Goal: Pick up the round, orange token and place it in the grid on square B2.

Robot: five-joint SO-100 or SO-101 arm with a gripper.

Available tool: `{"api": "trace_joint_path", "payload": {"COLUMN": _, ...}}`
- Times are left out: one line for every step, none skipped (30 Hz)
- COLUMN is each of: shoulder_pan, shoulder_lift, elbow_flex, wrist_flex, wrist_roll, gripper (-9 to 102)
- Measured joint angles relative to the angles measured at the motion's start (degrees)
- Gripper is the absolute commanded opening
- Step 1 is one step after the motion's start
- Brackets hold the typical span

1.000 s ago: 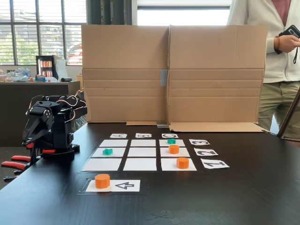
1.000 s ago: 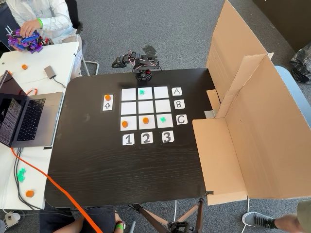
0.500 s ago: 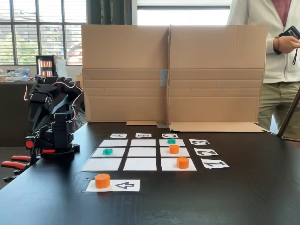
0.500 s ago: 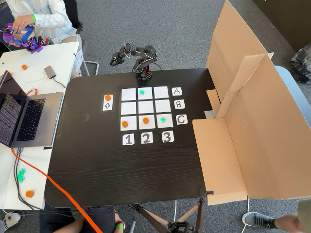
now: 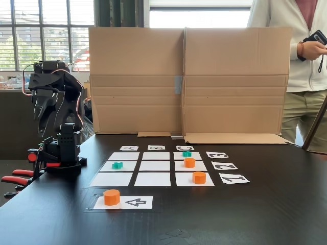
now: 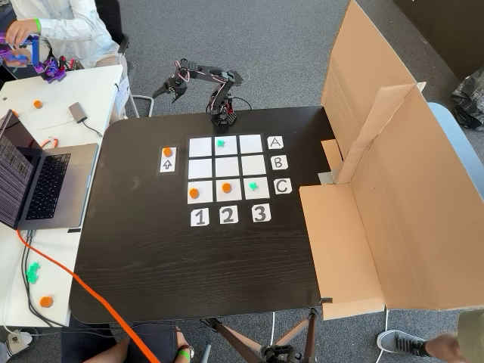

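Orange plastic stands out in a fixed view from the front: the round, orange token [image 5: 111,197] rests on the white arrow card [image 5: 123,202], toward 6 o'clock from the grid [image 5: 155,166], on the black surface [image 5: 255,214]. Two more orange tokens [image 5: 189,162] [image 5: 199,177] sit on squares in the grid's right column. A teal token [image 5: 117,165] lies on the middle square of the left column, another teal token [image 5: 187,153] on the far right square. Square B2 [image 5: 155,165], the centre rectangle, is bare. The black arm [image 5: 53,117] rises at 9 o'clock from the grid, folded high over its base. A cardboard screen [image 5: 189,81] stands behind the grid, and a person [image 5: 301,61] stands at its right.

From above, in a fixed view, the token [image 6: 167,152] sits on the arrow card [image 6: 167,159] at 9 o'clock from the grid [image 6: 226,168]. Square B2 [image 6: 226,167] lies empty at its centre. The arm's base [image 6: 224,115] sits at the surface's 12 o'clock edge, and the tool [image 6: 171,89] reaches off past that edge toward 10 o'clock, well apart from the token; whether its fingers are apart or together cannot be told. A laptop [image 6: 41,181] lies on the white desk at 9 o'clock.
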Motion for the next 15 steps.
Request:
{"api": "trace_joint_path", "payload": {"shoulder_pan": -0.3, "shoulder_lift": -1.4, "elbow_flex": -1.1, "wrist_flex": 0.4, "wrist_roll": -0.2, "gripper": 51}}
{"api": "trace_joint_path", "payload": {"shoulder_pan": -0.8, "shoulder_lift": -3.4, "elbow_flex": -2.5, "wrist_flex": 0.6, "wrist_roll": -0.9, "gripper": 51}}
{"api": "trace_joint_path", "payload": {"shoulder_pan": -1.2, "shoulder_lift": -5.4, "elbow_flex": -4.0, "wrist_flex": 0.8, "wrist_roll": -1.8, "gripper": 51}}
{"api": "trace_joint_path", "payload": {"shoulder_pan": -1.5, "shoulder_lift": -6.5, "elbow_flex": -5.1, "wrist_flex": 0.9, "wrist_roll": -2.7, "gripper": 51}}
{"api": "trace_joint_path", "payload": {"shoulder_pan": -1.9, "shoulder_lift": -7.6, "elbow_flex": -5.8, "wrist_flex": 1.0, "wrist_roll": -3.1, "gripper": 51}}
{"api": "trace_joint_path", "payload": {"shoulder_pan": -2.5, "shoulder_lift": -10.0, "elbow_flex": -7.3, "wrist_flex": 1.1, "wrist_roll": -3.9, "gripper": 51}}
{"api": "trace_joint_path", "payload": {"shoulder_pan": -3.2, "shoulder_lift": -12.9, "elbow_flex": -9.3, "wrist_flex": 1.3, "wrist_roll": -4.7, "gripper": 51}}
{"api": "trace_joint_path", "payload": {"shoulder_pan": -3.5, "shoulder_lift": -15.2, "elbow_flex": -11.2, "wrist_flex": 1.5, "wrist_roll": -5.4, "gripper": 51}}
{"api": "trace_joint_path", "payload": {"shoulder_pan": -4.0, "shoulder_lift": -17.1, "elbow_flex": -13.3, "wrist_flex": 1.7, "wrist_roll": -5.5, "gripper": 51}}
{"api": "trace_joint_path", "payload": {"shoulder_pan": -4.5, "shoulder_lift": -19.2, "elbow_flex": -15.4, "wrist_flex": 1.8, "wrist_roll": -6.2, "gripper": 51}}
{"api": "trace_joint_path", "payload": {"shoulder_pan": -5.3, "shoulder_lift": -21.2, "elbow_flex": -17.1, "wrist_flex": 1.8, "wrist_roll": -6.9, "gripper": 51}}
{"api": "trace_joint_path", "payload": {"shoulder_pan": -5.9, "shoulder_lift": -23.0, "elbow_flex": -18.6, "wrist_flex": 1.8, "wrist_roll": -7.8, "gripper": 52}}
{"api": "trace_joint_path", "payload": {"shoulder_pan": -6.5, "shoulder_lift": -24.7, "elbow_flex": -20.1, "wrist_flex": 1.8, "wrist_roll": -8.5, "gripper": 52}}
{"api": "trace_joint_path", "payload": {"shoulder_pan": -7.3, "shoulder_lift": -26.1, "elbow_flex": -21.2, "wrist_flex": 2.0, "wrist_roll": -9.7, "gripper": 52}}
{"api": "trace_joint_path", "payload": {"shoulder_pan": -8.1, "shoulder_lift": -27.3, "elbow_flex": -21.8, "wrist_flex": 2.1, "wrist_roll": -11.1, "gripper": 53}}
